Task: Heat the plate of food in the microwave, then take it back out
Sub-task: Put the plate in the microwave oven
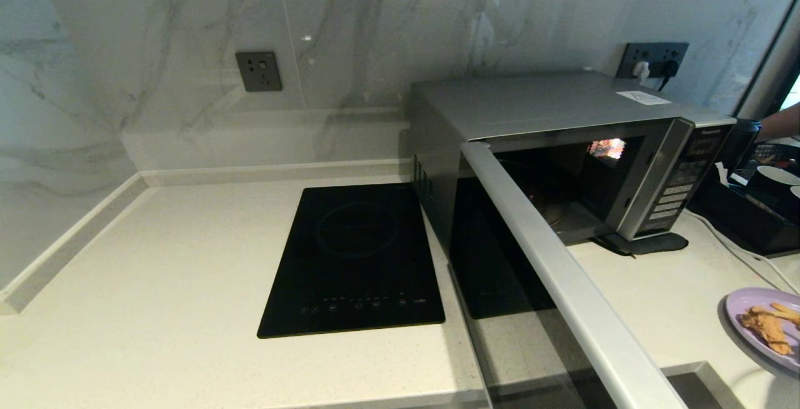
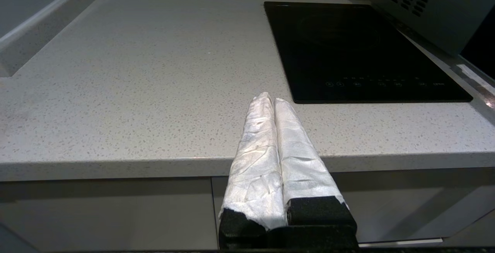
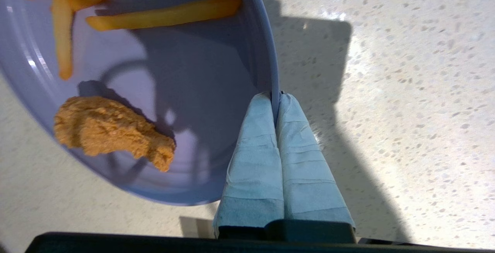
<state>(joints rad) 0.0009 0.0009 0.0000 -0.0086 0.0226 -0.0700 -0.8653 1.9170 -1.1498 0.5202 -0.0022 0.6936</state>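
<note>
A: What do we have on the plate of food (image 3: 216, 71)?

B: A fried chunk (image 3: 112, 131) and some fries (image 3: 162, 15). Our right gripper (image 3: 275, 100) is pinched on its rim, over the counter (image 1: 156, 309) at the far right, in front of the microwave (image 1: 562, 115).

A: And the microwave?

B: Its door (image 1: 562, 271) swings wide toward us, cavity lit, nothing we can make out inside.

A: What stands between?

B: The door's silver edge crosses the counter between the induction hob (image 1: 356, 259) and the plate. A black box (image 1: 744, 215) sits right of the microwave.

A: Our left gripper (image 2: 273, 100)?

B: Fingers pressed together on nothing, at the counter's front edge, near the hob, bare counter ahead.
</note>
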